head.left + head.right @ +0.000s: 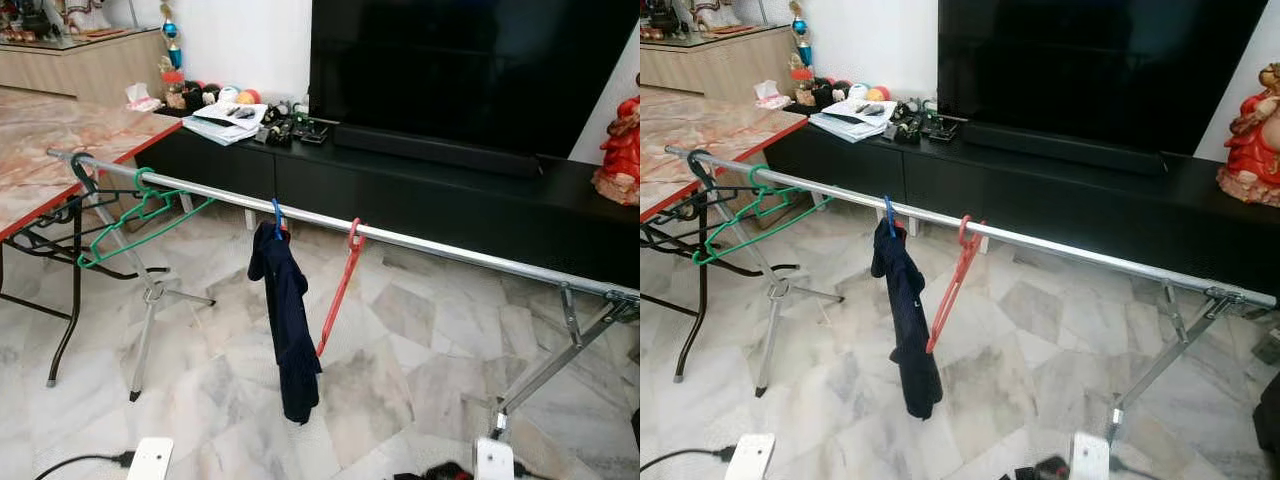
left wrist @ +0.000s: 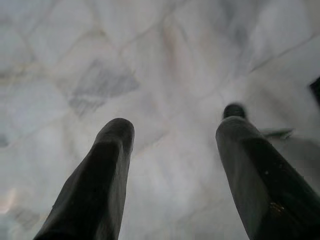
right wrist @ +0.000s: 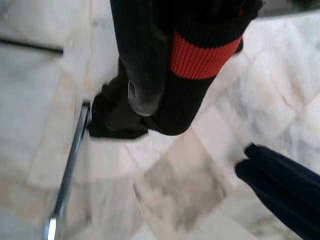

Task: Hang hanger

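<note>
A silver clothes rail (image 1: pixel 420 242) runs across the room in front of me. A green hanger (image 1: pixel 135 222) and a black hanger (image 1: pixel 55 222) hang near its left end. At mid-rail a blue hanger (image 1: pixel 277 214) carries a dark navy garment (image 1: pixel 288 320), with an empty red hanger (image 1: pixel 342 285) right beside it. My left gripper (image 2: pixel 175 135) is open over bare marble floor. My right gripper (image 3: pixel 165 107) hangs over the floor, shut on a black knitted cloth with a red band (image 3: pixel 202 55) that hides one finger. The navy garment's hem (image 3: pixel 282 187) hangs close by.
A long black TV cabinet (image 1: pixel 420 190) with a large TV (image 1: pixel 470 70) stands behind the rail. A marble-topped folding table (image 1: pixel 60 140) is at the left. The rail's tripod legs (image 1: pixel 150 300) and right brace (image 1: pixel 560 350) stand on the floor. A red figurine (image 1: pixel 622 150) sits at the far right.
</note>
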`<state>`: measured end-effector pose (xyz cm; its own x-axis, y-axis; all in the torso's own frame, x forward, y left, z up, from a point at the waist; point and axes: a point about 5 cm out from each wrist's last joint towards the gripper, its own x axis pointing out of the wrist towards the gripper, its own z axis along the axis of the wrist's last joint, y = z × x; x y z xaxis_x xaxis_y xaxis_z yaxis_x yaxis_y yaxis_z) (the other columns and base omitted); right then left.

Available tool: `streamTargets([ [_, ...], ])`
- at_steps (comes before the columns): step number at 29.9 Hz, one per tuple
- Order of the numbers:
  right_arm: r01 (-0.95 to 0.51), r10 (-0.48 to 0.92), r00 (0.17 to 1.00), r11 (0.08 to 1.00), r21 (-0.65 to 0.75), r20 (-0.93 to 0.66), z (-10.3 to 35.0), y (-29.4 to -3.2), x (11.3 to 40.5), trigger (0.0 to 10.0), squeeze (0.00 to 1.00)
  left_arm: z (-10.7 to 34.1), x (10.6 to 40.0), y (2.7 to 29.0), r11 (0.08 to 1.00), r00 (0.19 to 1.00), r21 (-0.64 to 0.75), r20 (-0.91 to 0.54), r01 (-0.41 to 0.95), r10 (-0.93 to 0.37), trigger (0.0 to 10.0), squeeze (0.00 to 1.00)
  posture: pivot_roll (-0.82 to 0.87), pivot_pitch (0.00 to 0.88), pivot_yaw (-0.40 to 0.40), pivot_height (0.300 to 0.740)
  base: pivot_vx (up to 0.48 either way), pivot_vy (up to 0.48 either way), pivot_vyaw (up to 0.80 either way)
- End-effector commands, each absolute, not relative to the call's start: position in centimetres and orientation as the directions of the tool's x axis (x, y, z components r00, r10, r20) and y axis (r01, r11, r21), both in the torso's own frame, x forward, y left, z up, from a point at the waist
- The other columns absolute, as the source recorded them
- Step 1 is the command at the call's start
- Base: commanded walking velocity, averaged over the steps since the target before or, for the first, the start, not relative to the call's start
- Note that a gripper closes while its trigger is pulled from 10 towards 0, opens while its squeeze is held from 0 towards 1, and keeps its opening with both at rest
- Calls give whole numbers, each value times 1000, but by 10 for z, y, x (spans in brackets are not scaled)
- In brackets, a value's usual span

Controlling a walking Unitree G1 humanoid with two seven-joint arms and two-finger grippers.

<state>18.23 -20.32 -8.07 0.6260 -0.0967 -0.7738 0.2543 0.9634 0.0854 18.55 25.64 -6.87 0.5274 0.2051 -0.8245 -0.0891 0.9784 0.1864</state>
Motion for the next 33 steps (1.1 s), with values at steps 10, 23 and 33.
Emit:
streamTargets([
  [10,201,-56,577,977,76,-815,-98,-184,146,10000,0,-75,144,286,971,472,226,-850,-72,233,10000,0,30,25,62,740,0,0,0],
  [23,162,-121,625,987,-24,-771,-83,-235,155,10000,0,-91,139,239,995,507,101,-857,-15,95,10000,0,-53,2,-44,740,0,0,0],
  [33,193,-99,642,981,35,-760,-83,-218,166,10000,0,-87,148,240,991,546,133,-830,-5,114,10000,0,2,0,-63,740,0,0,0],
])
